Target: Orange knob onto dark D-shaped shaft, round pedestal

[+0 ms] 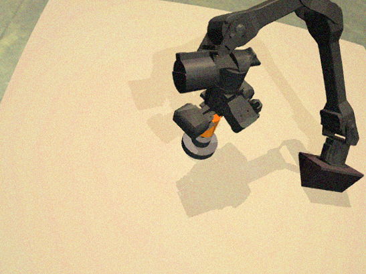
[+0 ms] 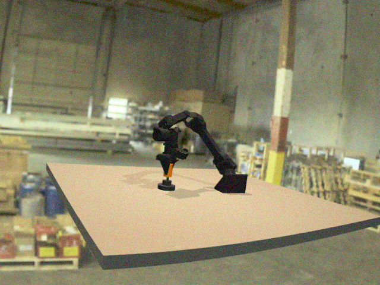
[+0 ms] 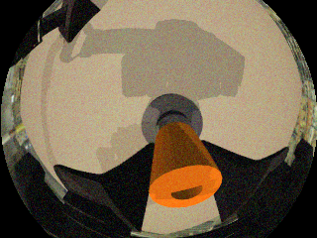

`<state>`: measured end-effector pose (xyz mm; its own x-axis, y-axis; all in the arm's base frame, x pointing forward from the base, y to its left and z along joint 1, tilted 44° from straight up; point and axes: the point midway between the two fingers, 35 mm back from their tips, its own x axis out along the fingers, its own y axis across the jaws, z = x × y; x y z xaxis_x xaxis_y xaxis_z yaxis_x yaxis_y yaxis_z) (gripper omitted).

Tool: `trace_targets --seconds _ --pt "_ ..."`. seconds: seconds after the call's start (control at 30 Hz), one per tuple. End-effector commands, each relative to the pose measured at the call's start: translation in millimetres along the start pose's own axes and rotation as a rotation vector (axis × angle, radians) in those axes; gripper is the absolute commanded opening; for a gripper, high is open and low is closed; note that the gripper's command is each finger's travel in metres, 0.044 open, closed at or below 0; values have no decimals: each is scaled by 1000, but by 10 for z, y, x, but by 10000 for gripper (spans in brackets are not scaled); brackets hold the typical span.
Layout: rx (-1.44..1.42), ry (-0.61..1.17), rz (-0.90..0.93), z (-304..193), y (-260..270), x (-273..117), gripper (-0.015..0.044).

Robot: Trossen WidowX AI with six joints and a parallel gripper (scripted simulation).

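Note:
The orange knob is held nearly upright above the round pedestal. My gripper is shut on the knob, with one finger on each side of it. In the exterior view a short piece of the dark shaft shows between the knob's lower end and the pedestal's raised middle. The knob's lower end is at or just over the shaft's top; I cannot tell if the shaft has entered the hole. The shaft's flat side is hidden.
The arm's base stands on the table, to the right of the pedestal in the top and exterior views. The arm arches over from it. The arm's shadow lies around the pedestal.

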<state>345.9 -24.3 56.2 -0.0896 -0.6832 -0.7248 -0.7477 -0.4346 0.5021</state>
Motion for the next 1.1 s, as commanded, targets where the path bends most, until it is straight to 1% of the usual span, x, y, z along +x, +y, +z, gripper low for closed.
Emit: trace_targets --seconds 0.0,0.2,1.07 --pt "-41 2 -3 -17 -2 -23 0" --pt "-203 2 -3 -17 -5 -6 0" --pt "-203 2 -3 -7 -3 25 0"
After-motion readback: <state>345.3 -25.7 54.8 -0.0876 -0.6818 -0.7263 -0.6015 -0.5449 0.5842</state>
